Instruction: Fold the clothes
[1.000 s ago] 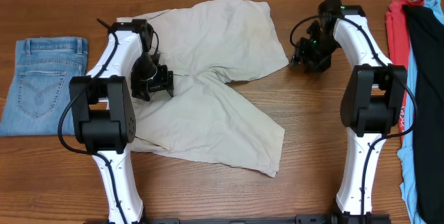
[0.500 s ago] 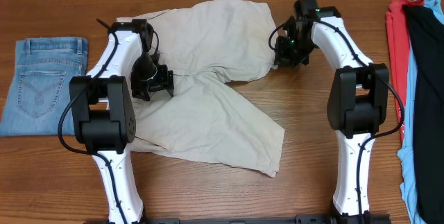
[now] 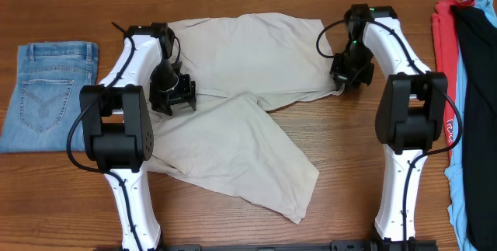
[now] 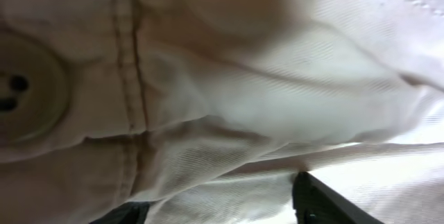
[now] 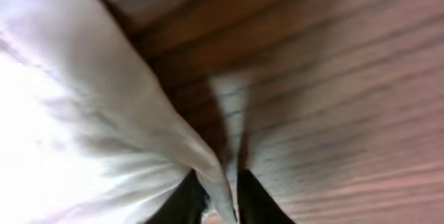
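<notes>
The pale beige shorts lie spread on the wooden table, one leg reaching toward the front and the other to the right. My left gripper sits on the shorts' left side; in the left wrist view fabric with a seam and a button fills the frame and lies loose under the part-open fingers. My right gripper is shut on the right leg's edge; in the right wrist view a thin fold of cloth is pinched between its fingers just above the wood.
Folded light-blue jeans lie at the far left. Red, light-blue and black garments lie along the right edge. Bare wood shows at the front centre.
My right gripper moved in to the shorts' right leg, closed on its edge and pulled it right. The upper part of the shorts is now stretched flatter and shifted right. The left arm stayed put.
</notes>
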